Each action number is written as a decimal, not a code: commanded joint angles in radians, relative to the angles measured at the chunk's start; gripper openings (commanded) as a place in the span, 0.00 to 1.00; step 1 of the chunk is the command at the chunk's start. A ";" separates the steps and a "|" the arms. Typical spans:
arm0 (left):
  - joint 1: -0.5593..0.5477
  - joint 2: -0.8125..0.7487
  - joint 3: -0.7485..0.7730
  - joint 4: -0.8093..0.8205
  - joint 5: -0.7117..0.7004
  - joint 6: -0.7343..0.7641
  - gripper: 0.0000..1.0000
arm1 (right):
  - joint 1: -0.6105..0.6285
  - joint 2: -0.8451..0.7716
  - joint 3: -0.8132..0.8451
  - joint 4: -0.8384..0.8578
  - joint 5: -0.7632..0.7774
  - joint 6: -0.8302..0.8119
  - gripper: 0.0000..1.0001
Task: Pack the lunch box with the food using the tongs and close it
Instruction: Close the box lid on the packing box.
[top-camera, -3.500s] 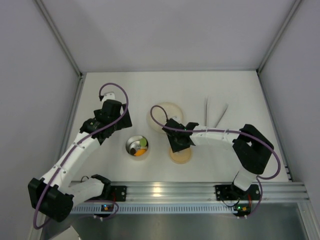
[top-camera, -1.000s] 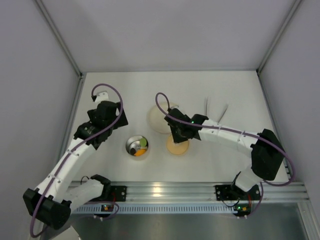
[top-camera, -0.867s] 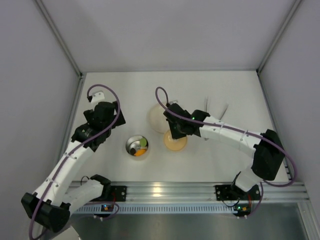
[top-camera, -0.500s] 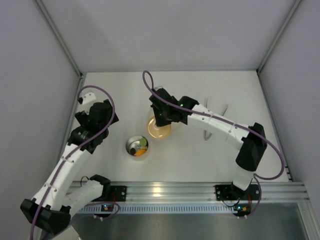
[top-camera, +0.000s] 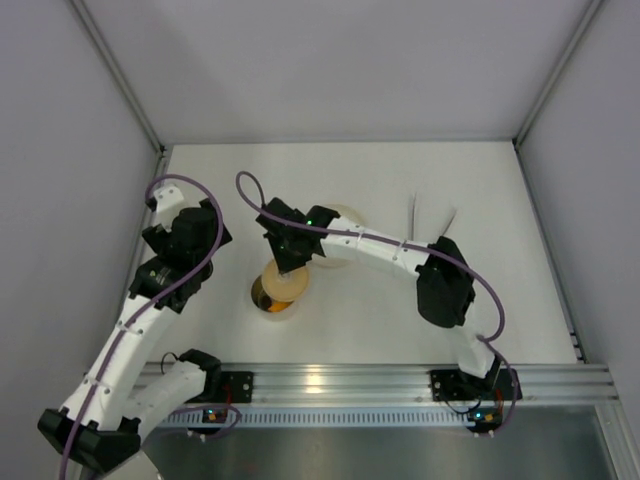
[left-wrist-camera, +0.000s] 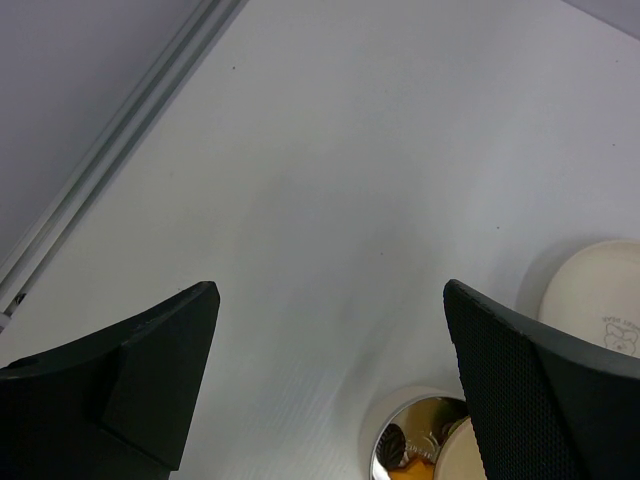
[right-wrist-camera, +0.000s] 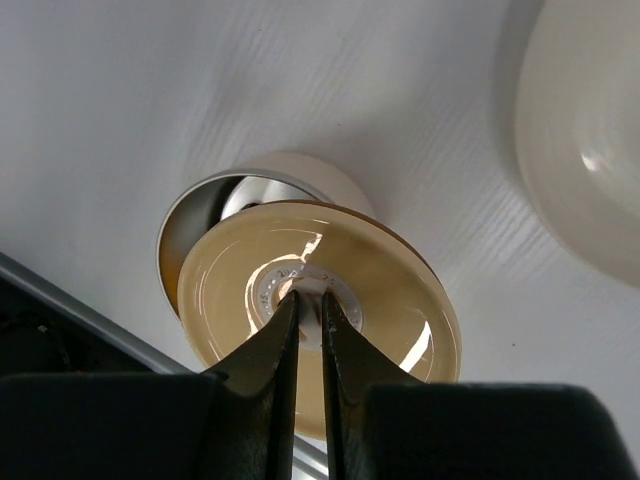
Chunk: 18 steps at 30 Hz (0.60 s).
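Observation:
The lunch box (top-camera: 261, 298) stands near the table's front. Its tan disc lid (top-camera: 287, 283) hangs over it, shifted slightly right, so a crescent of the steel rim (right-wrist-camera: 196, 208) still shows. My right gripper (right-wrist-camera: 309, 300) is shut on the lid's small white centre knob. In the left wrist view, dark brown and orange food (left-wrist-camera: 409, 470) shows inside the box, beside the lid edge (left-wrist-camera: 462, 455). My left gripper (left-wrist-camera: 330, 300) is open over bare table, up and left of the box, holding nothing. The tongs (top-camera: 414, 212) lie at the right, partly behind my right arm.
A cream plate (top-camera: 345, 218) sits just behind the lunch box, partly hidden by my right arm, and also shows in the right wrist view as the plate (right-wrist-camera: 590, 150). A metal rail (left-wrist-camera: 120, 130) runs along the table's left edge. Walls close in three sides.
My right gripper has carried the lid from right of the lunch box, past the plate, leftward to above the box. The left arm has drawn back to the left.

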 joint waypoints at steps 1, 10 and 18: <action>0.004 -0.014 0.004 0.014 -0.021 -0.007 0.99 | 0.036 0.023 0.077 0.002 -0.027 0.025 0.00; 0.004 -0.029 0.000 0.017 -0.015 -0.007 0.99 | 0.062 0.092 0.159 -0.014 -0.030 0.035 0.00; 0.004 -0.032 -0.001 0.018 -0.012 -0.006 0.99 | 0.066 0.101 0.126 0.000 -0.028 0.042 0.00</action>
